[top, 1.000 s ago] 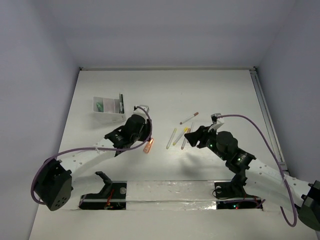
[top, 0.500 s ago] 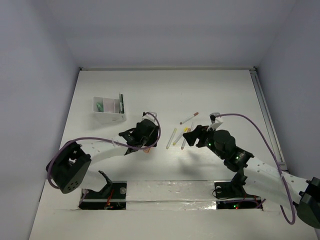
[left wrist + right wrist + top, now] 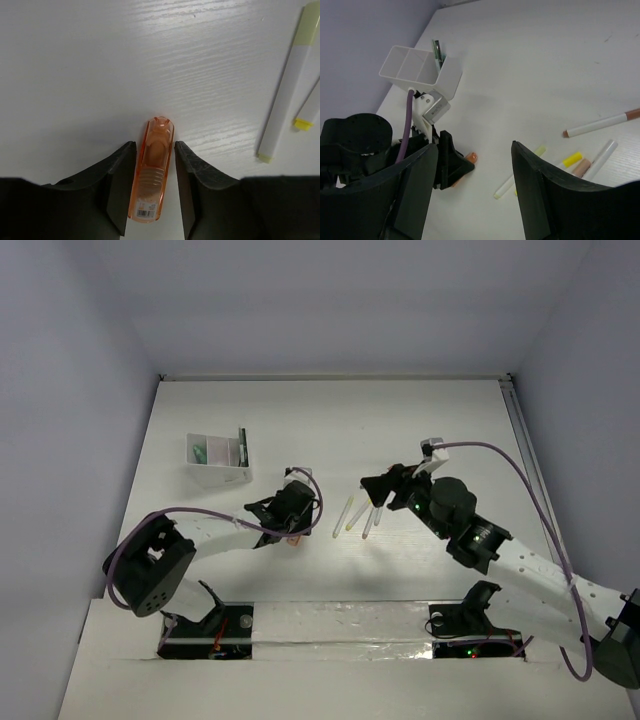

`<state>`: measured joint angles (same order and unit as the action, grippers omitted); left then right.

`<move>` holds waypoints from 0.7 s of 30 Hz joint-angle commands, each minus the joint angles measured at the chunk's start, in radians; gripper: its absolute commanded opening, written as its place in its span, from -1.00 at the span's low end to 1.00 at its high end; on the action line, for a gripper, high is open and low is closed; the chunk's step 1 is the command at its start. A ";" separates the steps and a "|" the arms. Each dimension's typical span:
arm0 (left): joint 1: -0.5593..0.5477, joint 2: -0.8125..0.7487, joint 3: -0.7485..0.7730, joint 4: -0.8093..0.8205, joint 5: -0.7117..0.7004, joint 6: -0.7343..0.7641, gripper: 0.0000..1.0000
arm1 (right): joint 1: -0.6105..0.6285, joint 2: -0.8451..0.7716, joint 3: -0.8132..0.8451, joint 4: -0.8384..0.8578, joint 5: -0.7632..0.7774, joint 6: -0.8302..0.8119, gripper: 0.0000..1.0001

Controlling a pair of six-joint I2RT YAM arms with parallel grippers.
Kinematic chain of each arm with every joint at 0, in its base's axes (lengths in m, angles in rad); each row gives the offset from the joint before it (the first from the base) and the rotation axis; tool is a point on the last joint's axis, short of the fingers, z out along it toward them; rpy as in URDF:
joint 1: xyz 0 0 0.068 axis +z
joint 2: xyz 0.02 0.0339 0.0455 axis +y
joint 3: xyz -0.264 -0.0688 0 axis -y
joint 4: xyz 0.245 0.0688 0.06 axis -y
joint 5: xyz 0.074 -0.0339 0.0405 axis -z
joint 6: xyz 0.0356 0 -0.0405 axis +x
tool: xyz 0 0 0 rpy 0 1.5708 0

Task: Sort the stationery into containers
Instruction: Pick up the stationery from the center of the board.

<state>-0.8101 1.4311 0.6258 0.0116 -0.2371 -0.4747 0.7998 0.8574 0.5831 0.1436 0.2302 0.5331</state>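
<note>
Currently the left arm (image 3: pixel 200 535) reaches forward and rightward from its base, with the wrist low over the table (image 3: pixel 420 420) and the left gripper (image 3: pixel 155 145) pointing away from the bases. The right arm (image 3: pixel 500 555) angles in from the other side, raised. The right gripper (image 3: pixel 474 150) hangs above the table, jaws spread wide, nothing between them.

A short orange marker (image 3: pixel 152 175) lies flat on the table, lengthwise between the left fingers (image 3: pixel 117 190), its rounded end poking past their tips. The jaws stand about the marker's width apart, both fingers close against its flanks. Whether they actually squeeze it: cannot tell.

Marker: translucent orange, stubby, with a barcode label at the end nearer the wrist.

To its right, apart from it, lies a white pen with pale yellow cap (image 3: pixel 287 85). A second pen (image 3: pixel 302 123) with a yellow band sits at the frame edge. A white pen with brown tip (image 3: pixel 602 122) lies farther off.

The white tray (image 3: pixel 222 477) stands well to the rear left. A green pen (image 3: pixel 437 52) stands in its end compartment, on the marker's side.
</note>
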 commanded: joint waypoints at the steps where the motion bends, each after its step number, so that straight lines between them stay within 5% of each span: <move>1: -0.003 0.023 -0.006 -0.009 -0.002 -0.035 -0.32 | 0.007 0.035 0.072 0.048 0.026 -0.041 0.32; 7: -0.003 -0.015 -0.012 -0.051 -0.042 -0.061 -0.96 | 0.007 -0.001 -0.009 0.122 0.106 -0.048 0.24; 12: -0.003 -0.126 0.084 -0.116 -0.166 -0.041 -1.00 | 0.007 0.000 -0.034 0.160 0.106 -0.045 0.21; 17: 0.178 -0.146 0.311 -0.018 -0.142 0.082 -1.00 | 0.007 0.061 -0.026 0.163 0.069 -0.045 0.21; 21: 0.290 -0.052 0.558 -0.089 -0.208 0.165 -1.00 | 0.007 0.086 -0.016 0.162 0.060 -0.051 0.21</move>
<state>-0.5812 1.3533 1.0515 -0.0715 -0.3744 -0.4007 0.8001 0.9344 0.5468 0.2470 0.2943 0.5003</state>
